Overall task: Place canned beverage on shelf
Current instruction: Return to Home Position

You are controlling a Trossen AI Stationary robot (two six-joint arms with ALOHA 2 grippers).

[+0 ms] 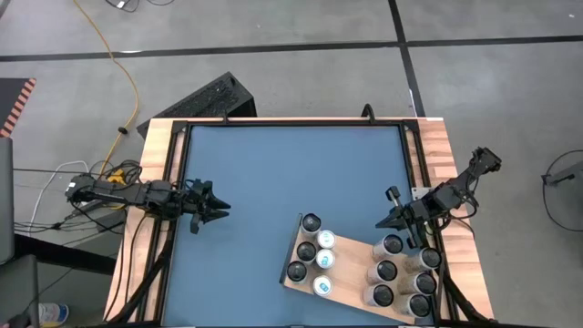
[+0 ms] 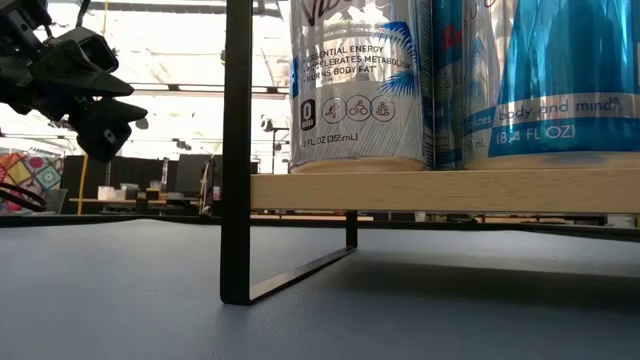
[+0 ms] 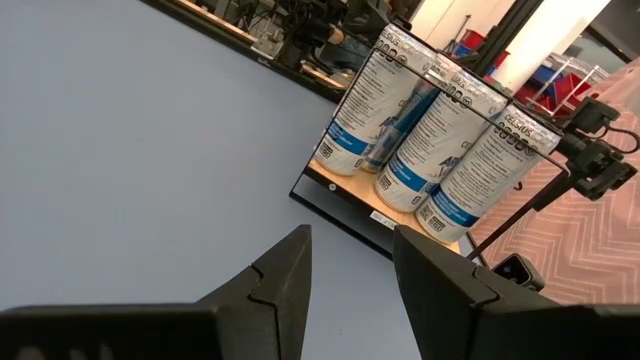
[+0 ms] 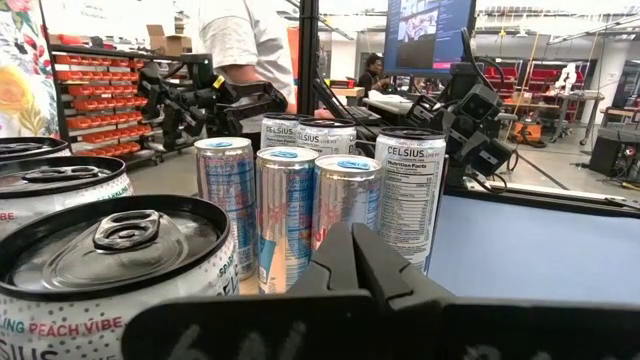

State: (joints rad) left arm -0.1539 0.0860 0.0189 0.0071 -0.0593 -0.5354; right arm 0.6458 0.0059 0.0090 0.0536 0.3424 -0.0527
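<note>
The shelf (image 1: pixel 351 266) is a light-brown wooden board at the table's near right, raised on a black metal leg frame (image 2: pixel 236 200). Several cans stand upright on it: one group at its left end (image 1: pixel 315 255) and one at its right end (image 1: pixel 401 273). They also show in the left wrist view (image 3: pixel 430 130) and the right wrist view (image 4: pixel 300 210). My left gripper (image 1: pixel 217 209) is open and empty above the table's left side, pointing toward the shelf (image 3: pixel 350 255). My right gripper (image 1: pixel 386 220) is shut and empty, just beyond the right group of cans (image 4: pixel 350 245).
Bare blue-grey tabletop (image 1: pixel 291 169) lies between the arms and toward the far edge. Wooden side strips (image 1: pixel 157 146) and a black frame border the table. A bulky black box lies beyond the far left corner. A person (image 4: pixel 250 40) stands beyond the table.
</note>
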